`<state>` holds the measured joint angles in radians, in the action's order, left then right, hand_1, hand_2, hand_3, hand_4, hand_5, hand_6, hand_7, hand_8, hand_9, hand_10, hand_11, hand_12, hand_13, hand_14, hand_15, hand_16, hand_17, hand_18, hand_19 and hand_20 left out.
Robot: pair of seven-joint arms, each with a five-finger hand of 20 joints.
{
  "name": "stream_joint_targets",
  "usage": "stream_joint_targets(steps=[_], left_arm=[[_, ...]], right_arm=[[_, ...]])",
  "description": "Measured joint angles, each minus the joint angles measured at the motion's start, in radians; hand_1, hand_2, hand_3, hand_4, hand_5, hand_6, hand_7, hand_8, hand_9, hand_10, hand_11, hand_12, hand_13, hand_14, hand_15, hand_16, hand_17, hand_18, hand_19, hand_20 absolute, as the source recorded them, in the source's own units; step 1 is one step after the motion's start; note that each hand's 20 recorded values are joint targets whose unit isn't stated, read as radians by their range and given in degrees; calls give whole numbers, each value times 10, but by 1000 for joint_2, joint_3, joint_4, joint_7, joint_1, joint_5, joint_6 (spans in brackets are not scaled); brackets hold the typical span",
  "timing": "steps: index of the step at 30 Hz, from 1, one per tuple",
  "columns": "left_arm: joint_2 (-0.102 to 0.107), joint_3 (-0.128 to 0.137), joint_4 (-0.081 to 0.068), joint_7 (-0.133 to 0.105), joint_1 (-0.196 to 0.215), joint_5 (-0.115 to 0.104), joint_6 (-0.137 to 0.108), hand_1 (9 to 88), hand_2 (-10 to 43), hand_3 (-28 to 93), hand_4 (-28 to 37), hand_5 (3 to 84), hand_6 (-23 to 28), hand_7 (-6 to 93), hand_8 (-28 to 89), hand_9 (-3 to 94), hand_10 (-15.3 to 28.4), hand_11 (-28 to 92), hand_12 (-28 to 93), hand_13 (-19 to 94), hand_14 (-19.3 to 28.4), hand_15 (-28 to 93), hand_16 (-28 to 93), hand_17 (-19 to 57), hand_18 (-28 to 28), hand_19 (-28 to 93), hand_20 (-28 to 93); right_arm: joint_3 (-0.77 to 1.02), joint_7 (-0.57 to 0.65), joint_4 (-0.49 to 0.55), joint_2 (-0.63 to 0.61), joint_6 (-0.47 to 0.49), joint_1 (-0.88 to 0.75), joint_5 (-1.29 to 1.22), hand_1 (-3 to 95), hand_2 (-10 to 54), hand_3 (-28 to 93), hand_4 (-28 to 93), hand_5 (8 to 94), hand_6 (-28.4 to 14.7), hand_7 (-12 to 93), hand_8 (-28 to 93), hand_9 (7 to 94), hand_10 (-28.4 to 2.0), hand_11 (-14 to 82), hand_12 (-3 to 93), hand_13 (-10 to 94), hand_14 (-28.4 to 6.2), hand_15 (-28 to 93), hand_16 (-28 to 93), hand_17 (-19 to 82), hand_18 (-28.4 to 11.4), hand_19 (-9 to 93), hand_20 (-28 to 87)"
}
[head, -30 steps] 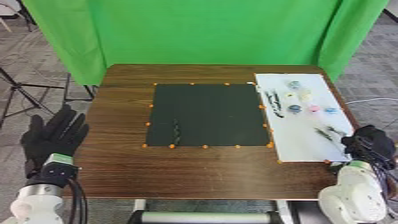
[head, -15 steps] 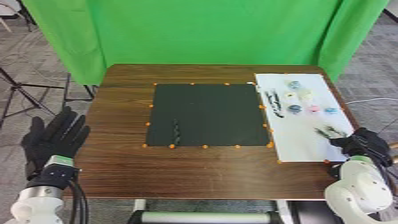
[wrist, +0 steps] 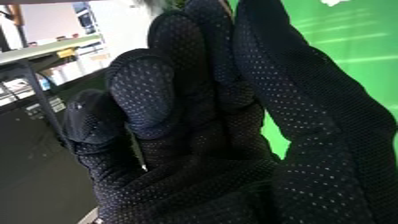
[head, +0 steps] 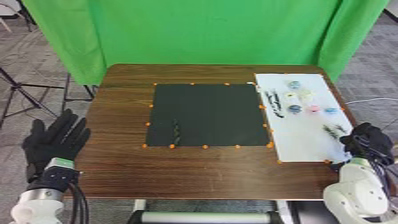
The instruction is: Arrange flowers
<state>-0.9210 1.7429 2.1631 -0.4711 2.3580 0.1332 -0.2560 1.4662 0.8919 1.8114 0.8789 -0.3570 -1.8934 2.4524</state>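
Observation:
Over the near right corner of the white sheet [head: 306, 145] is my right hand [head: 366, 139], its fingers and thumb closed together on a green sprig [head: 334, 131] whose leafy tips stick out to the left. In the right wrist view the thumb of my right hand [wrist: 191, 175] lies against the fingers, with a bit of green [wrist: 169, 5] beyond the fingertips; the stem is hidden. Farther up the sheet lie a pink flower [head: 314, 108], blue flowers [head: 330, 110], pale flowers [head: 306, 94] and dark stems [head: 274, 102]. A dark twig [head: 177, 134] lies on the black mat [head: 209, 110]. My left hand [head: 53, 142] is open at the left.
The brown table [head: 213, 175] carries small orange markers [head: 205, 146] around the mat and sheet. A green curtain [head: 213, 35] hangs behind the far edge. My left hand is beside the table's left edge.
My right hand went slightly left, then back right and a little farther up the sheet. The green sprig's tips shifted right with it. My left hand has stayed nearly still.

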Motion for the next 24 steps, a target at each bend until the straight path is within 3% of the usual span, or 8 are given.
stream_joint_targets(steps=[6, 13, 18, 22, 24], left_arm=[[-1, 2, 5, 3, 5, 1, 0, 280, 158, 709, -283, 400, 64, 200, -114, 326, 121, 205, 71, 218, 123, 324, -117, -55, 99, 314, 62], [-3, 3, 5, 7, 8, 3, 0, 281, 157, 706, -283, 400, 64, 201, -115, 326, 120, 205, 71, 218, 122, 324, -118, -53, 98, 312, 61], [-4, 4, 4, 11, 6, 10, 1, 280, 155, 704, -283, 398, 64, 200, -114, 324, 120, 204, 72, 219, 121, 325, -118, -53, 99, 312, 61], [-5, 5, 3, 24, 5, 20, 3, 281, 155, 700, -283, 396, 63, 199, -114, 324, 119, 203, 72, 219, 120, 320, -119, -54, 99, 309, 60], [-5, 5, -1, 44, 1, 37, 9, 281, 154, 699, -283, 395, 64, 197, -114, 323, 119, 203, 73, 219, 120, 319, -118, -54, 100, 310, 60]], right_arm=[[4, 0, 46, 2, -7, -27, 8, 468, -95, 803, -146, 741, -33, 478, 181, 800, -103, 344, 549, 741, -105, 658, 392, 442, -239, 931, 411], [2, -20, 205, 0, -3, -56, -88, 454, -95, 803, -119, 738, -29, 491, 186, 809, -99, 344, 553, 762, -94, 656, 384, 465, -235, 932, 435], [-66, -46, 254, -9, -77, -11, -187, 458, -95, 795, -124, 731, -24, 499, 188, 808, -100, 347, 550, 771, -87, 656, 376, 479, -229, 932, 449], [-121, -73, 298, -9, -82, 46, -307, 460, -95, 789, -123, 718, -24, 510, 189, 805, -103, 353, 547, 771, -87, 657, 376, 482, -228, 932, 454], [-160, -75, 322, -9, -50, 81, -326, 460, -95, 788, -121, 715, -24, 514, 185, 804, -103, 355, 544, 772, -88, 657, 376, 483, -229, 932, 455]])
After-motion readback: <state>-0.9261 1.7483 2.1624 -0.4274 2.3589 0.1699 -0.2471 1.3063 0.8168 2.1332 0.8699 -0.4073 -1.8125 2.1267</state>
